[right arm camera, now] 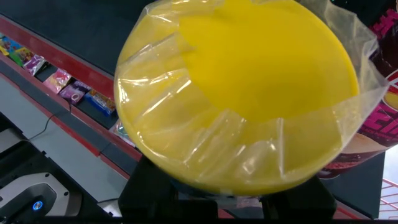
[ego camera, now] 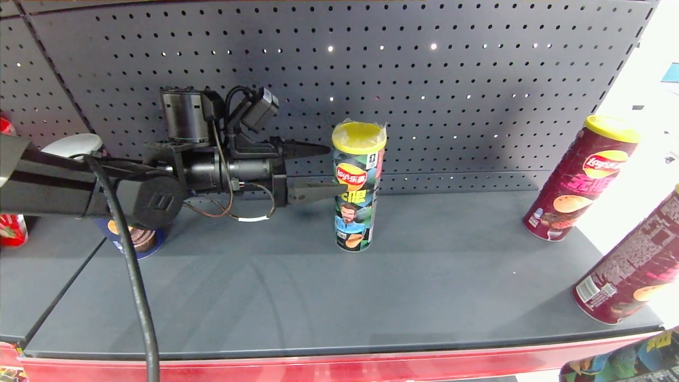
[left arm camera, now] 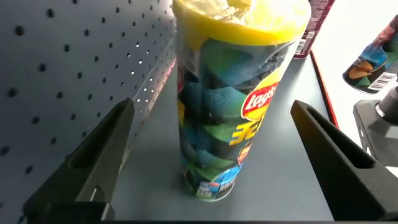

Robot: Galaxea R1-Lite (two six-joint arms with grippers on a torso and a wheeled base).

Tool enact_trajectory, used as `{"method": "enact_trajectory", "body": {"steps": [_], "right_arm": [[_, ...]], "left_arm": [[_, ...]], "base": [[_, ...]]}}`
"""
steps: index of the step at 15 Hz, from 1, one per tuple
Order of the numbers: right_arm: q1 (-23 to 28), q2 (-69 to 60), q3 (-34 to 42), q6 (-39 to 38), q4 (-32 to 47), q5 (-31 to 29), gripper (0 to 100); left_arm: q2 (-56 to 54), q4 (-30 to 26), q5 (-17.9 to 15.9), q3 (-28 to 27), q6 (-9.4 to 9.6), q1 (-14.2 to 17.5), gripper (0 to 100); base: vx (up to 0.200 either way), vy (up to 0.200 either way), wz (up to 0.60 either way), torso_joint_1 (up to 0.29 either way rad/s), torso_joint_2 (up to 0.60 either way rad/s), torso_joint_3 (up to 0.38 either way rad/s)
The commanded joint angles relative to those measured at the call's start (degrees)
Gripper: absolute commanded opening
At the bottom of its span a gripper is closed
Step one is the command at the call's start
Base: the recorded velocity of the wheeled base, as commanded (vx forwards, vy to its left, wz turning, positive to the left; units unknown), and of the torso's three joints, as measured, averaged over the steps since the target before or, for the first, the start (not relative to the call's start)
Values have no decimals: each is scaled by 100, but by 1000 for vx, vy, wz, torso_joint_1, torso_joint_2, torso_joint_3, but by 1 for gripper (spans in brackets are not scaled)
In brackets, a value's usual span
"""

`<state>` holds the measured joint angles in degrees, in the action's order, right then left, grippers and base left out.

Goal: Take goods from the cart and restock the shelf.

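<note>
Chips can (ego camera: 356,191), green with a yellow lid, stands upright on the shelf (ego camera: 435,276) near its back edge, about midway along. The left pincer (ego camera: 334,168) is open, with one finger behind the can and one in front, neither pressing it (the left wrist view shows a gap on each side). The pincer is still moving in, so what remains is a clean grasp: go on level toward the shelf's right edge, fingers wide, without twisting, then close once the can is between them. The pegboard (ego camera: 424,106) is close behind, so avoid drifting backward. A blue tub (ego camera: 139,241) sits under the arm. A maroon can (ego camera: 581,180) stands well apart near the right edge.
</note>
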<state>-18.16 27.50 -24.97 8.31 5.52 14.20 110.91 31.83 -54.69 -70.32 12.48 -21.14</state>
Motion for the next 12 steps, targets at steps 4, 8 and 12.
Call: {"method": "enact_trajectory", "body": {"steps": [4, 8, 12], "right_arm": [[-3, 1, 18, 4, 10, 4, 0], [-3, 1, 18, 4, 19, 4, 0], [-3, -8, 18, 4, 19, -5, 0]], "left_arm": [[282, -19, -130, -299, -35, -110, 100], [467, -10, -112, -518, -44, -286, 100], [634, -1, -60, -835, -246, -373, 100]], "base": [[0, 0, 0, 0, 0, 0], [0, 0, 0, 0, 0, 0], [0, 0, 0, 0, 0, 0]]}}
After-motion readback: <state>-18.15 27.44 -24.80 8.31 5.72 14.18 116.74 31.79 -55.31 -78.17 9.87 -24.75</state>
